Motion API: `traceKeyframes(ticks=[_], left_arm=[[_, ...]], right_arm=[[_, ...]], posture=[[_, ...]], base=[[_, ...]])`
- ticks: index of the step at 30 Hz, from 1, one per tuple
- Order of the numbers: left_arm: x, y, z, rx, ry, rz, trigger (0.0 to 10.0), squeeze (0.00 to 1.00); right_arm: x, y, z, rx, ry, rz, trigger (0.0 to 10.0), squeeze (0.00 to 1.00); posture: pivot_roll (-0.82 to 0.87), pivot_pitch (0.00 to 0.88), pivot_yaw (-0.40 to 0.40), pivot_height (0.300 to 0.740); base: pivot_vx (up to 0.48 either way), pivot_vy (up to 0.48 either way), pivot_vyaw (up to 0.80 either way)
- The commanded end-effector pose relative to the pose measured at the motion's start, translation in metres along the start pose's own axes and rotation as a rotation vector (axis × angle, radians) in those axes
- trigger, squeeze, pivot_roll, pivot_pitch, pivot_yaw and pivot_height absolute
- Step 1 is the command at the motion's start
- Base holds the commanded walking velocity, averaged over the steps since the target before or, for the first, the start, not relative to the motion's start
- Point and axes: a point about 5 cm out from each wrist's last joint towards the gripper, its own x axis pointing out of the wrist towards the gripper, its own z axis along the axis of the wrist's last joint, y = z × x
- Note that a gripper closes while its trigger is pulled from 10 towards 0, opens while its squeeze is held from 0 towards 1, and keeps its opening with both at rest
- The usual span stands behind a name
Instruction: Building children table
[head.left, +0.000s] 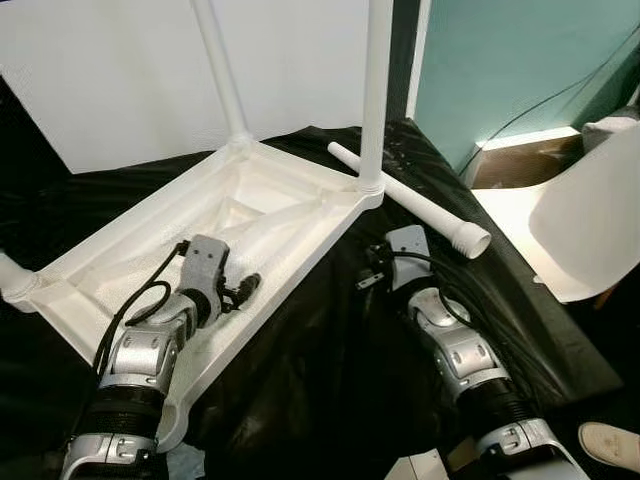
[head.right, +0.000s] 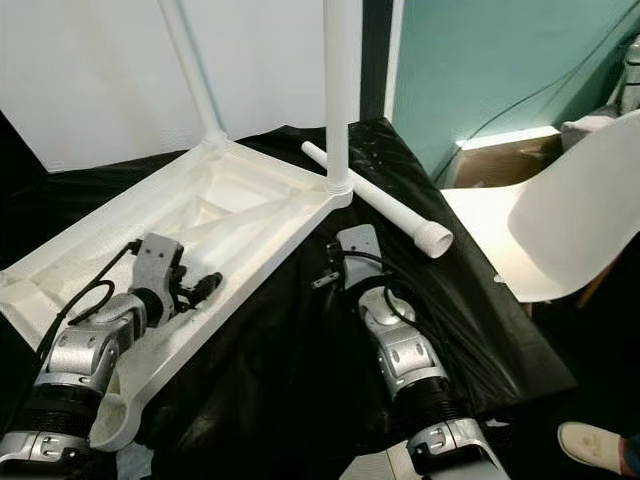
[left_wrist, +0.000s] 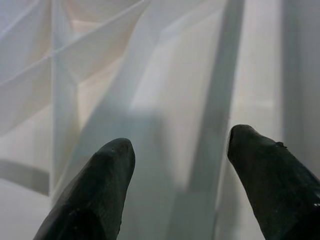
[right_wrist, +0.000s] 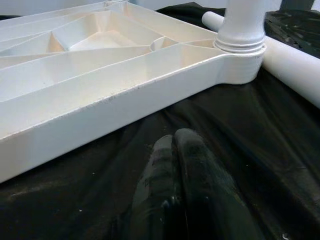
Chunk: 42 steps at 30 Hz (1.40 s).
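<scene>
The upturned tabletop (head.left: 270, 215) lies left of centre on black sheeting (head.left: 330, 370), two legs (head.left: 375, 90) standing in its far corners. A loose leg (head.left: 410, 200) lies right of it. The left gripper (left_wrist: 175, 165) hovers inside the ribbed underside, fingers wide, holding nothing. The right gripper (right_wrist: 180, 165) rests on the sheeting below the tabletop's edge, fingers pressed together, empty.

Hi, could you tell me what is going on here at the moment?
The robot is assembling a white children's table. The tabletop lies upside down on a black sheet, with three legs already standing in its corner sockets. A loose leg lies on the sheet beside it. The left gripper is open over the tabletop's ribbed underside; the right gripper is shut, resting on the sheet.
</scene>
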Motion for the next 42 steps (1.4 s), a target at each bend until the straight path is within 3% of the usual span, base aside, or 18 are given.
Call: traceKeyframes(ticks=[1, 5, 7, 9, 10, 11, 12, 15, 17, 19, 22, 23, 24, 25, 26, 28, 42], left_arm=[[-0.003, -0.003, -0.006, 0.013, 0.038, -0.044, 10.0, 0.00], [-0.004, -0.003, -0.013, 0.083, 0.100, -0.077, 10.0, 0.00], [-0.002, -0.010, -0.019, 0.163, 0.145, -0.135, 10.0, 0.00], [-0.002, -0.010, -0.019, 0.163, 0.145, -0.135, 10.0, 0.00], [-0.001, -0.017, -0.020, 0.191, 0.152, -0.196, 9.0, 0.00], [-0.001, -0.017, -0.020, 0.191, 0.152, -0.196, 9.0, 0.00], [0.002, -0.027, -0.021, 0.227, 0.159, -0.261, 0.4, 0.00], [0.004, -0.034, -0.022, 0.250, 0.165, -0.302, 0.4, 0.00], [0.008, -0.048, -0.028, 0.279, 0.200, -0.359, 0.0, 0.00], [0.013, -0.057, -0.032, 0.250, 0.224, -0.361, 0.0, 0.00], [0.022, -0.061, -0.034, 0.158, 0.221, -0.278, 0.0, 0.00], [0.022, -0.061, -0.034, 0.158, 0.221, -0.278, 0.0, 0.00], [0.029, -0.061, -0.035, 0.063, 0.217, -0.184, 0.0, 0.00], [0.029, -0.061, -0.035, 0.063, 0.217, -0.184, 0.0, 0.00], [0.032, -0.058, -0.037, 0.001, 0.215, -0.114, 0.0, 0.00], [0.034, -0.055, -0.038, -0.026, 0.217, -0.056, 0.0, 0.00], [0.034, -0.042, -0.042, -0.044, 0.212, 0.085, 0.0, 0.00]], right_arm=[[0.000, 0.002, 0.000, 0.007, 0.001, 0.006, 10.0, 0.00], [0.001, 0.002, 0.000, 0.006, -0.001, 0.009, 10.0, 0.00], [0.002, 0.002, 0.001, 0.004, -0.003, 0.009, 10.0, 0.00], [0.002, 0.002, 0.001, 0.004, -0.003, 0.009, 10.0, 0.00], [0.002, 0.002, 0.001, 0.004, -0.004, 0.008, 10.0, 0.00], [0.002, 0.002, 0.001, 0.004, -0.004, 0.008, 10.0, 0.00], [0.001, 0.002, 0.002, 0.004, -0.004, 0.005, 10.0, 0.00], [0.001, 0.001, 0.002, 0.004, -0.005, 0.003, 10.0, 0.00], [0.001, 0.001, 0.001, 0.004, -0.004, 0.000, 10.0, 0.00], [0.000, 0.000, 0.001, 0.004, -0.005, -0.002, 10.0, 0.00], [-0.001, 0.000, 0.001, 0.003, -0.005, -0.004, 10.0, 0.00], [-0.001, 0.000, 0.001, 0.003, -0.005, -0.004, 10.0, 0.00], [-0.001, 0.000, 0.001, 0.004, -0.004, -0.005, 10.0, 0.00], [-0.001, 0.000, 0.001, 0.004, -0.004, -0.005, 10.0, 0.00], [-0.001, 0.000, 0.001, 0.003, -0.003, -0.005, 10.0, 0.00], [-0.001, 0.000, 0.001, 0.003, -0.002, -0.004, 10.0, 0.00], [-0.001, 0.003, 0.002, 0.005, -0.002, 0.008, 10.0, 0.00]], posture=[[-0.01, 0.000, 0.050, 0.740], [-0.01, 0.000, 0.050, 0.740], [-0.01, 0.000, 0.050, 0.740], [-0.01, 0.000, 0.050, 0.740], [-0.01, 0.000, 0.051, 0.740], [-0.01, 0.000, 0.051, 0.740], [-0.01, 0.000, 0.051, 0.740], [-0.01, 0.000, 0.051, 0.740], [-0.02, 0.000, 0.056, 0.740], [-0.02, 0.000, 0.057, 0.740], [-0.02, 0.000, 0.056, 0.740], [-0.02, 0.000, 0.056, 0.740], [-0.02, 0.000, 0.056, 0.740], [-0.02, 0.000, 0.056, 0.740], [-0.02, 0.000, 0.055, 0.740], [-0.02, 0.000, 0.053, 0.740], [-0.01, 0.000, 0.050, 0.740]], base=[[0.000, 0.000, 0.00], [0.000, 0.000, 0.00], [0.000, 0.000, 0.00], [0.000, 0.000, 0.00], [0.000, 0.000, 0.00], [0.000, 0.000, 0.00], [0.000, 0.000, 0.00], [0.000, 0.000, 0.00], [0.000, 0.000, 0.00], [0.000, 0.000, 0.00], [0.000, 0.000, 0.00], [0.000, 0.000, 0.00], [0.000, 0.000, 0.00], [0.000, 0.000, 0.00], [0.000, 0.000, 0.00], [0.000, 0.000, 0.00], [0.000, 0.000, 0.00]])
